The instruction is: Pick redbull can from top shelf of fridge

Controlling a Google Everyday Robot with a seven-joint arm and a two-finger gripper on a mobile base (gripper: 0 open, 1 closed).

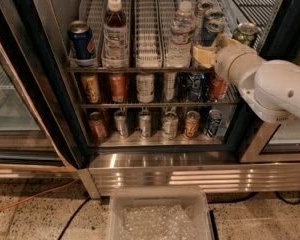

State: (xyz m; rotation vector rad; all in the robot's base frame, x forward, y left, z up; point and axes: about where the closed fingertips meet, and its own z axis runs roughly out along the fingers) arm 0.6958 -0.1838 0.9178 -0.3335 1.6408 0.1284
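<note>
The fridge (50, 89) stands open in front of me, black-framed with a steel base. On its top shelf (147, 34), a pale wire rack with lanes, the front redbull can (210, 32) stands in the right lane, with more slim cans behind it. My gripper (205, 55) reaches in from the right on a white arm (280, 89). It sits at the lower front of that redbull can, covering its base. A green can (246, 33) stands just right of the gripper.
A dark blue cola can (81, 41), a brown bottle (115, 34) and a water bottle (180, 36) share the top shelf. Two lower shelves hold several cans. A clear plastic bin (160, 216) sits on the floor below. An orange cable (30, 199) crosses the floor.
</note>
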